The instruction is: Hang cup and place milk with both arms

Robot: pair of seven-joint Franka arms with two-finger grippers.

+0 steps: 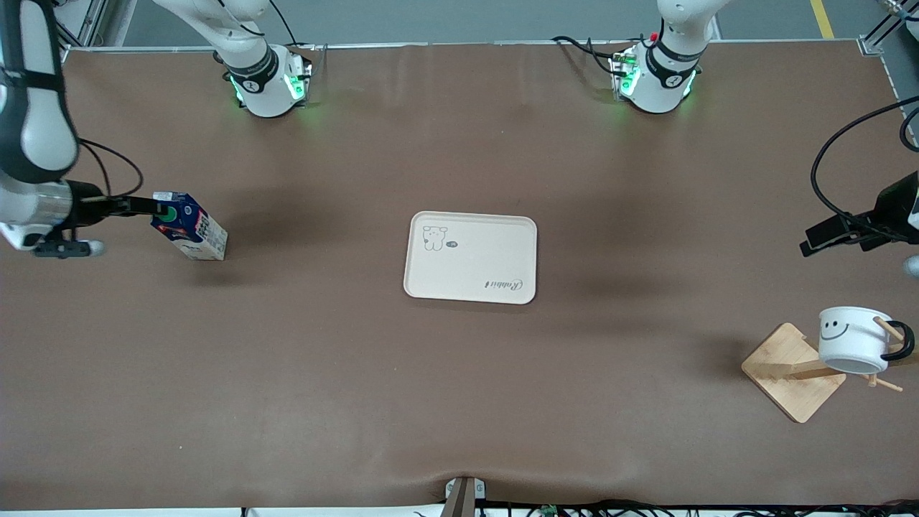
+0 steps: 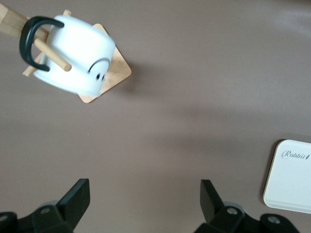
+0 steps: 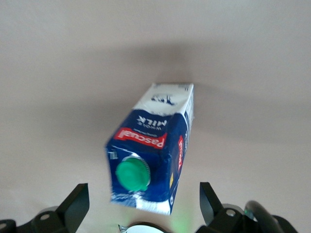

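Nearest to my front camera, toward the left arm's end of the table, I see the cup [image 1: 854, 339] hanging by its black loop handle on a peg of the wooden rack [image 1: 793, 372], tipped on its side with the smiley face showing; the rack's square base rests flat on the brown table [image 1: 459, 402]. From the left wrist view, the cup [image 2: 73, 53] sits on the peg with nothing gripping it. Farther up, over that same end of the table, I have the left gripper [image 1: 826, 237] in the air above bare table, well apart from the cup; in its wrist view the fingers [image 2: 75, 196] stand spread wide with only table between them. At about that depth, in the middle of the table, a cream tray [image 1: 470, 257] with a small dog print lies flat with nothing on it. Toward the right arm's end, the milk [image 1: 190, 227] stands on the table, its green cap facing the right gripper [image 1: 147, 208]. In the right wrist view its fingers [image 3: 75, 204] are spread on either side of the carton's top, not visibly touching the milk [image 3: 153, 158].
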